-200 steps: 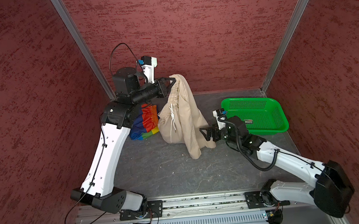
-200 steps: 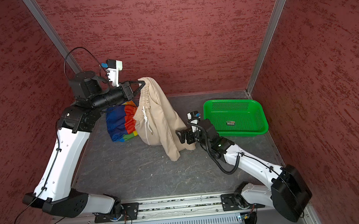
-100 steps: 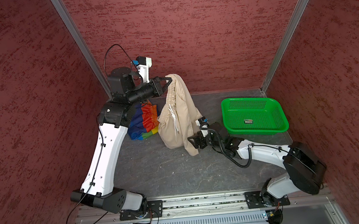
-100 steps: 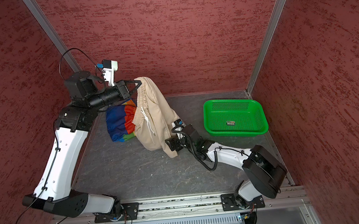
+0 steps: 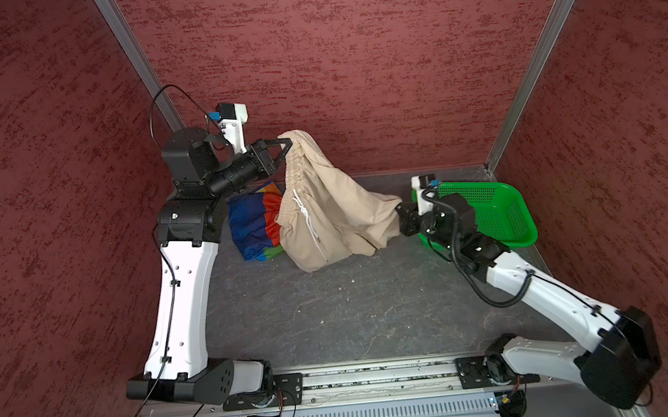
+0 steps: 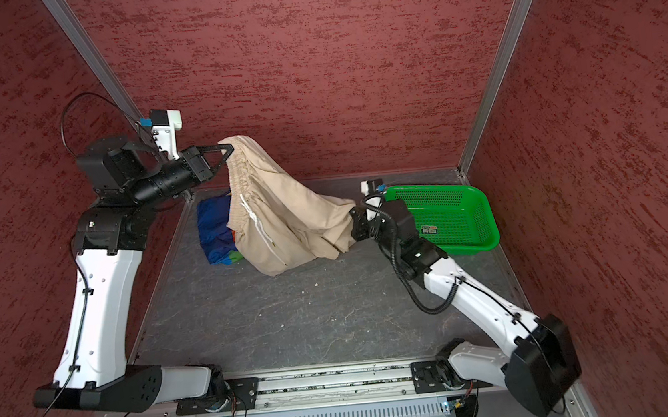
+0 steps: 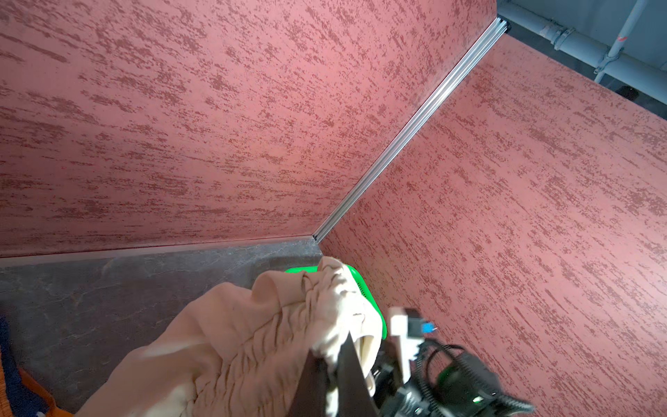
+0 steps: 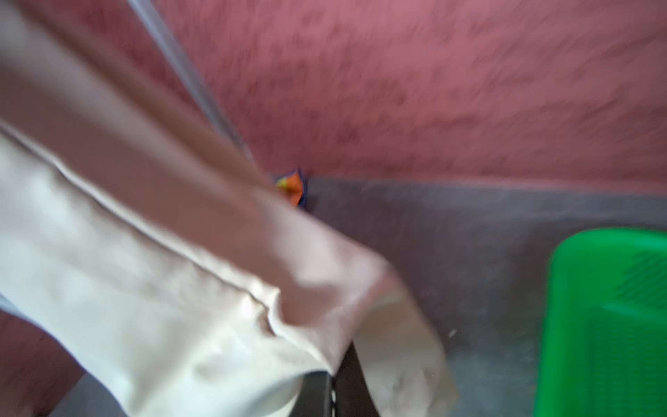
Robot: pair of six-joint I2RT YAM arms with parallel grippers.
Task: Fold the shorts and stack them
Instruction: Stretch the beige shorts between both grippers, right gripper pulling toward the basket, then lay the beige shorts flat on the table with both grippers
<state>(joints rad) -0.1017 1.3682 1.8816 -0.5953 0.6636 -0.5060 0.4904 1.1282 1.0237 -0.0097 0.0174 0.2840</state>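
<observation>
**Both ends of the beige shorts (image 5: 326,214) held**

My left gripper (image 5: 287,143) is clamped on the gathered waistband, holding it high near the back wall. My right gripper (image 5: 402,216) is pinched tight on a leg end, low beside the green basket (image 5: 510,211). The rainbow shorts (image 5: 251,226) lie crumpled on the table (image 5: 334,314), partly behind the beige cloth.

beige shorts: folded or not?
Not folded. The beige shorts hang bunched between the left gripper, shut on the waistband, and the right gripper, shut on a leg hem; bottom slumped on the table.
</observation>
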